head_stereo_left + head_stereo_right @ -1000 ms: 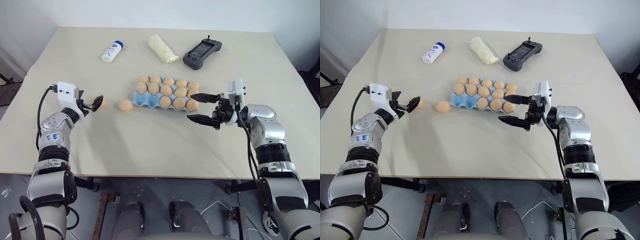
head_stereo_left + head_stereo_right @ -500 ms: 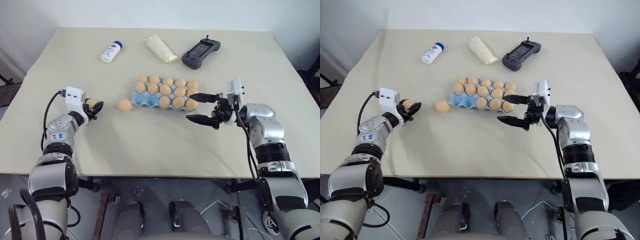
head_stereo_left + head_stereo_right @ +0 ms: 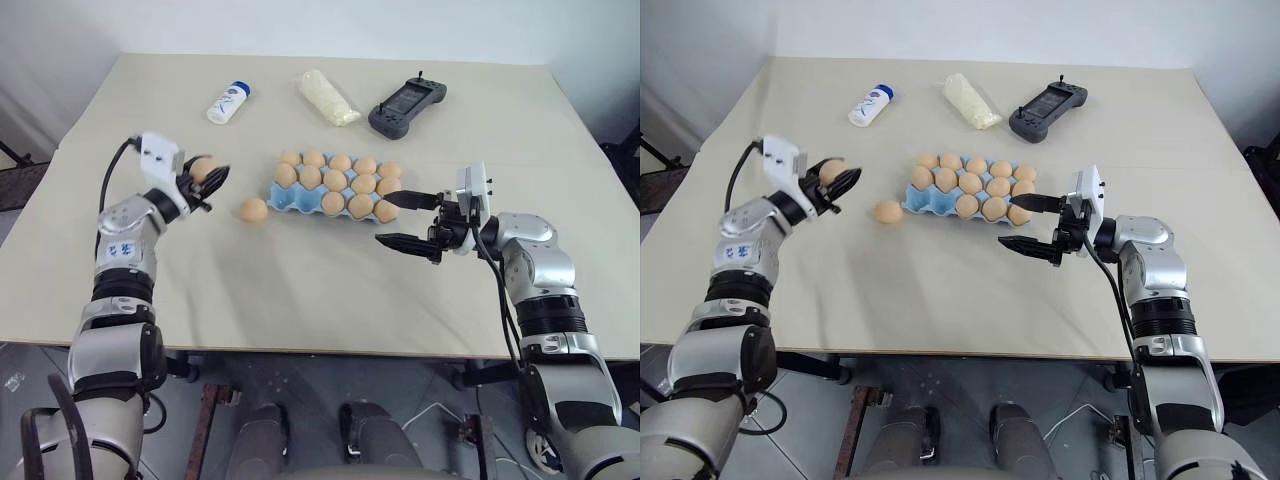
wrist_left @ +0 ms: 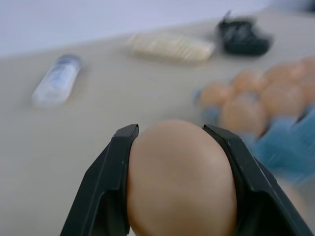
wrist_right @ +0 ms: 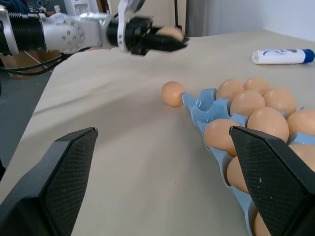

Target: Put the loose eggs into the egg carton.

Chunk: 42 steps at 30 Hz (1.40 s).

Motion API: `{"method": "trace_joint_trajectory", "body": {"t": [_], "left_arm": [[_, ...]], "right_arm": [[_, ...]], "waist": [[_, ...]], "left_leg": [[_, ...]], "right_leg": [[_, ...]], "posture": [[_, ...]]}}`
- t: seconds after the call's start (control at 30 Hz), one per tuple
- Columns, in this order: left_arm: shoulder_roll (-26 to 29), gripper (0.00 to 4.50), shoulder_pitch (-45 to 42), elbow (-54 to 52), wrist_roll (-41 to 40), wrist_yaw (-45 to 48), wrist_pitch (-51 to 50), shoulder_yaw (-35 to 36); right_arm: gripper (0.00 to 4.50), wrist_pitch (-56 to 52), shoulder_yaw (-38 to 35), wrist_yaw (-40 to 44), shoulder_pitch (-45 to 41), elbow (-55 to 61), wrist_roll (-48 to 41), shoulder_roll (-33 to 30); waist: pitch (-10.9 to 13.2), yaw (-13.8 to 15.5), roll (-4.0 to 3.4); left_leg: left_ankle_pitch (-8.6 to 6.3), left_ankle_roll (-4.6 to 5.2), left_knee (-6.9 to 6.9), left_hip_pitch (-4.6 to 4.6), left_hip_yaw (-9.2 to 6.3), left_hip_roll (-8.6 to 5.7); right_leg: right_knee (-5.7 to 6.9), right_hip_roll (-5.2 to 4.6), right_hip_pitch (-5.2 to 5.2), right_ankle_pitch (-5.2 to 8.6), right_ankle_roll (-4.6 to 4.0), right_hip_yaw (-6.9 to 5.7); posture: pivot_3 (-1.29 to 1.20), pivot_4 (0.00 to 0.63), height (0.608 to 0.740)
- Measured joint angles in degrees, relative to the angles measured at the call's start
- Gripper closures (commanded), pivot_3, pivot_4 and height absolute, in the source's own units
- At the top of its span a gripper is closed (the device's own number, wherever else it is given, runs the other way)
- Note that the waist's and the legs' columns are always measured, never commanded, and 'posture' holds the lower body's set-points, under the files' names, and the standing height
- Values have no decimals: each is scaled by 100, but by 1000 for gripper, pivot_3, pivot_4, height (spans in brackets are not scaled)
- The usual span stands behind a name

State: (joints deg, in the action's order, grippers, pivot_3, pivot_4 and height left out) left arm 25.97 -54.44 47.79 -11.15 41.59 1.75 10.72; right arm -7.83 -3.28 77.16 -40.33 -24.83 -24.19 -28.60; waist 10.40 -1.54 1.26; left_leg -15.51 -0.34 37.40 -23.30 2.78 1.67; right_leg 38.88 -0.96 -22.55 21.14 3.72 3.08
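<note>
The left arm rises from the lower left of the left eye view, forearm angled up and inward, and its end effector (image 3: 212, 178) sits left of centre, raised off the table (image 3: 300, 290). Its two black fingers (image 4: 110, 191) are clamped on a pale orange-tan egg (image 4: 179, 179), one on each side, with the egg's rounded end showing past the tips. The right arm comes in from the lower right, elbow bent, forearm lying across toward the middle; its end effector (image 3: 398, 220) points left with the fingers spread wide apart and nothing between them.

The light blue egg carton (image 3: 285, 200) lies at the centre of the table, most cups filled with eggs; its near-left corner cup is empty. One loose egg (image 3: 253, 210) rests on the table just beside the carton's left end, between the carton and the left end effector. The right end effector sits just beside the carton's right end, its upper finger close to the last egg there.

Along the far side lie a white bottle (image 3: 226, 102) with a blue cap, a white wrapped packet (image 3: 327, 97) and a dark grey controller (image 3: 405, 103), well apart from both arms. The near half of the table is bare, and the near edge runs across the lower part of the frame.
</note>
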Motion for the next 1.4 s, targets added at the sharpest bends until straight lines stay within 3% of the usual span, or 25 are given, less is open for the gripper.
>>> {"method": "trace_joint_trajectory", "body": {"t": [0.27, 0.5, 0.77, 1.0, 1.17, 1.4], "left_arm": [[-734, 2736, -268, -249, 7, 252, -684, -544], [-1083, 2736, -376, 624, 468, -5, -650, -955], [-1169, 120, -727, 1296, 502, -188, -117, -877], [-1114, 11, -784, 1276, 485, -93, -95, -836], [-766, 11, -506, -273, 250, 10, -800, -701], [188, 11, 1121, -3260, -404, -86, -2475, -140]], "right_arm": [[0, 124, -341, -84, 201, 268, -231, -1], [0, 157, -497, -432, 789, 702, -256, -52], [0, 156, -592, -617, 946, 882, -296, -104], [0, 153, -591, -652, 944, 882, -296, -107], [0, 179, -583, -547, 818, 830, -297, -135], [0, 397, -541, 48, 713, 355, -289, -308]], "waist": [[2, -47, 4], [8, -5, 13], [9, -6, 15], [9, -8, 15], [10, -32, 15], [10, -48, 15]], "left_leg": [[5, -7, 2, 9, 16, 9], [5, -2, 23, 7, 15, 6], [6, -5, 25, 9, 15, 7], [7, -5, 24, 9, 16, 7], [7, -7, 21, 10, 16, 10], [8, -10, 18, 15, 15, 13]], "right_leg": [[-1, 21, -7, 0, 0, 19], [8, 16, -3, -1, 2, 21], [15, 20, -4, -1, 2, 21], [15, 20, -5, -1, 2, 21], [16, 21, -5, -1, 2, 24], [17, 21, -4, -1, 1, 25]], "posture": [[0, 150, 740], [0, 150, 740], [0, 150, 740], [0, 150, 740], [0, 150, 740], [0, 150, 740]]}}
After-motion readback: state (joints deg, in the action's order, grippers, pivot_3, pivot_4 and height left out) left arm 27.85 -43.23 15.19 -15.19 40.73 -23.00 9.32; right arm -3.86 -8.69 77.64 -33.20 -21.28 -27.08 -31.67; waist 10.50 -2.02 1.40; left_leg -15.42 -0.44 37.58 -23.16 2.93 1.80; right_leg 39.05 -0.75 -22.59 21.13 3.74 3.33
